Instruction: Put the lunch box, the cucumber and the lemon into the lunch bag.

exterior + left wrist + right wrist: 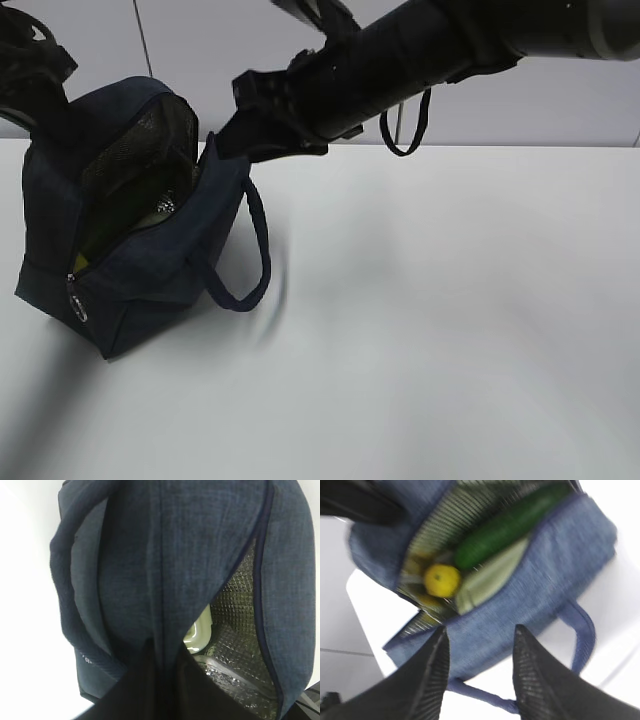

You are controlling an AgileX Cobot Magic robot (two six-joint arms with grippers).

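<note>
Looking down my right wrist camera, I see the cucumber (510, 525), lemon (442, 580) and lunch box (490, 577) lying inside the open lunch bag (150, 270) on the table (450, 330). My right gripper (479, 675) hangs above with jaws apart and empty; the left jaws seem pinched on the bag's fabric, though that view is dark.

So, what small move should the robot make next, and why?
Probably lower the right pincer to grip the side of the dark navy fabric lunch bag. Its jaws stand apart and hold nothing, while the dark green cucumber, the yellow lemon and the sage-green lunch box lid already lie inside, so likely only closing remains.
</note>
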